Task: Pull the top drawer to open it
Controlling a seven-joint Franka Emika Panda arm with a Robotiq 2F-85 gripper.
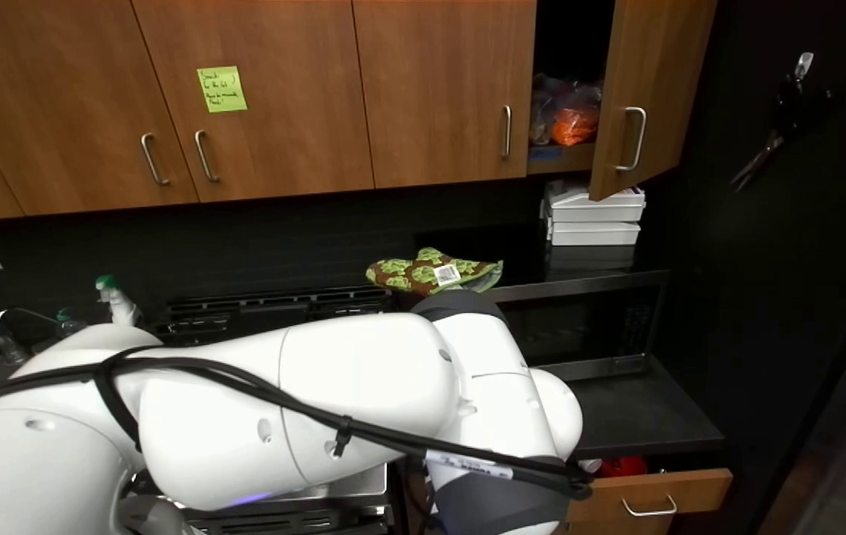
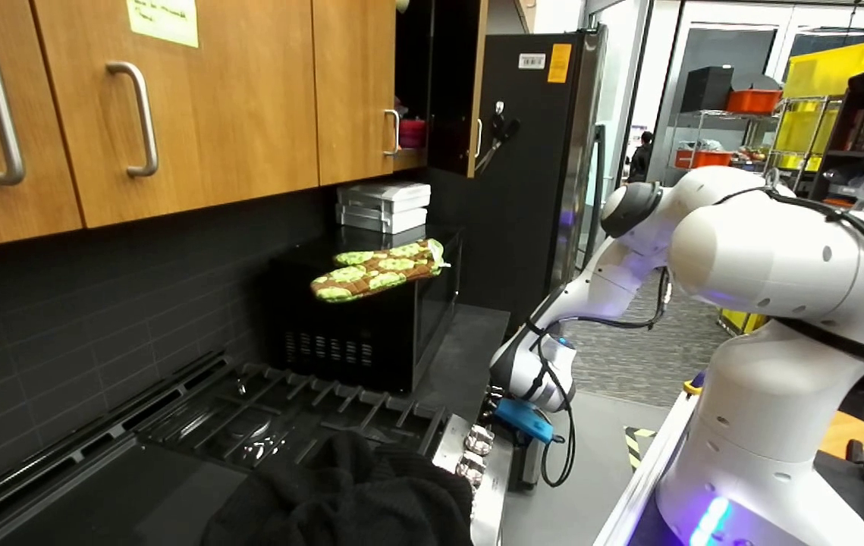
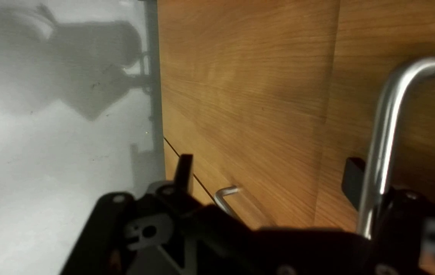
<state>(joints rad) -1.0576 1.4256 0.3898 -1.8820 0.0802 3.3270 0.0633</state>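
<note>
In the wrist view my gripper (image 3: 270, 166) is wide open. A silver bar handle (image 3: 384, 133) on the upper wooden panel passes in front of its right finger (image 3: 351, 181), hiding part of it. The left finger (image 3: 183, 172) stands well apart, and nothing is clamped between the two. At the lower right of an exterior view, a wooden top drawer (image 1: 701, 487) stands partly pulled out, its silver handle in sight. I cannot tell whether both handles are the same. My gripper's fingers are hidden behind the arm or below the frame there.
A cabinet door handle (image 3: 223, 196) sits lower down in the wrist view. Above the drawer is the dark counter (image 1: 638, 412) with a microwave (image 1: 578, 327). An upper cabinet door (image 1: 645, 96) hangs open. The stove (image 2: 265, 425) borders the work area.
</note>
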